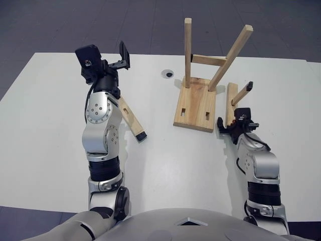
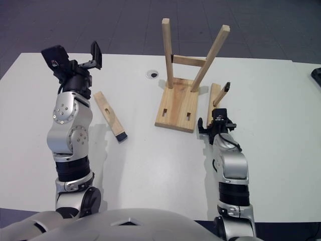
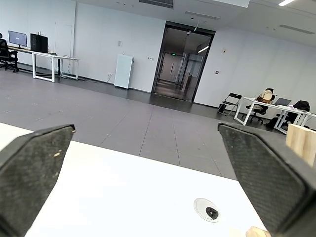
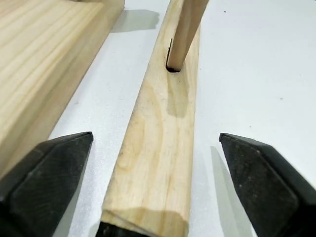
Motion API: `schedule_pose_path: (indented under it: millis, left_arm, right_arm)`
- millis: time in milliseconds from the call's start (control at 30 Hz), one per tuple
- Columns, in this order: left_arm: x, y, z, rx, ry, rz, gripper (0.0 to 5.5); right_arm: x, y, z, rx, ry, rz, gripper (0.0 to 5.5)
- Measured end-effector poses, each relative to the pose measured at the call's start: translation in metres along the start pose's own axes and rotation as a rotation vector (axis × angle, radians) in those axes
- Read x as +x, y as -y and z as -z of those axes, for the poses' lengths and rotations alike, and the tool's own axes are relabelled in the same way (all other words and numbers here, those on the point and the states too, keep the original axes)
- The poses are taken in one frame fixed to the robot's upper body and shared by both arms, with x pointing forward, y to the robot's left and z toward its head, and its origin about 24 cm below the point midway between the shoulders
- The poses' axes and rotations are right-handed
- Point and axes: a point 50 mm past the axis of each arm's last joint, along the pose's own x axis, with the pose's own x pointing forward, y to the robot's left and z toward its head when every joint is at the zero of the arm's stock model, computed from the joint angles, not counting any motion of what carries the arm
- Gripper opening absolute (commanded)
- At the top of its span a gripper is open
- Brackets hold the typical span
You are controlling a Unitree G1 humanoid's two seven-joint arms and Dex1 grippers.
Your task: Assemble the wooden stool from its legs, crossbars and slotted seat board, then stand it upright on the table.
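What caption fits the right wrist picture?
Open right hand straddles a wooden leg with its crossbar, beside the seat board.

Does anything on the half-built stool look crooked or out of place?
Yes. On the seat board, the two fitted legs are not parallel: the upright leg stands straight, but the leaning leg tilts outward to the robot's right. Nothing looks broken.

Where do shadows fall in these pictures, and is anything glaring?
Left eye view: soft shadow beside the loose leg on the table. Right wrist view: the crossbar shades the second leg under its hole; the seat board shades the table. Left wrist view: a bright ceiling light, no glare on the table.
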Motion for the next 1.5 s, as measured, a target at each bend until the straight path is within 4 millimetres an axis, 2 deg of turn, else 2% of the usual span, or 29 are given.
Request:
schedule_pose_path:
  millis: [433, 700, 767, 900, 1033, 1133, 1200, 1267, 1333, 1400, 1500]
  left_arm:
    - [0.002, 0.006, 0.005, -0.013, -0.104, -0.021, 5.40]
    - [0.002, 0.005, 0.011, 0.002, -0.154, -0.021, 5.40]
    - [0.002, 0.004, 0.012, 0.004, -0.162, -0.021, 5.40]
    - [0.003, -0.006, 0.012, -0.001, -0.179, -0.049, 5.40]
    - [0.004, -0.034, 0.006, -0.132, -0.167, -0.081, 5.40]
    - [0.004, -0.051, -0.010, -0.290, -0.114, -0.022, 5.40]
    - [0.005, -0.040, -0.037, -0.409, -0.022, 0.174, 5.40]
    - [0.001, -0.018, -0.068, -0.487, 0.068, 0.429, 5.40]
    - [-0.006, 0.005, -0.090, -0.545, 0.117, 0.639, 5.40]
    - [-0.009, 0.032, -0.107, -0.572, 0.129, 0.798, 5.40]
    - [-0.006, 0.059, -0.112, -0.610, 0.079, 0.881, 5.40]
  right_arm:
    - [0.002, 0.003, -0.022, 0.050, -0.185, -0.037, 2.15]
    - [0.003, 0.003, -0.025, 0.053, -0.172, -0.051, 2.09]
    - [0.003, 0.008, -0.028, 0.087, -0.122, -0.043, 2.09]
    - [-0.002, 0.041, -0.048, 0.201, 0.092, 0.060, 2.09]
    - [-0.020, 0.073, -0.095, 0.225, 0.435, 0.125, 2.09]
    - [-0.043, 0.074, -0.134, 0.142, 0.706, 0.053, 2.09]
    - [-0.059, 0.061, -0.162, 0.056, 0.878, -0.066, 2.09]
    - [-0.074, 0.042, -0.182, -0.017, 1.009, -0.212, 2.09]
    - [-0.085, 0.029, -0.194, -0.077, 1.096, -0.335, 2.09]
    - [-0.096, 0.013, -0.201, -0.142, 1.164, -0.456, 2.09]
    - [-0.099, -0.009, -0.196, -0.216, 1.163, -0.606, 2.09]
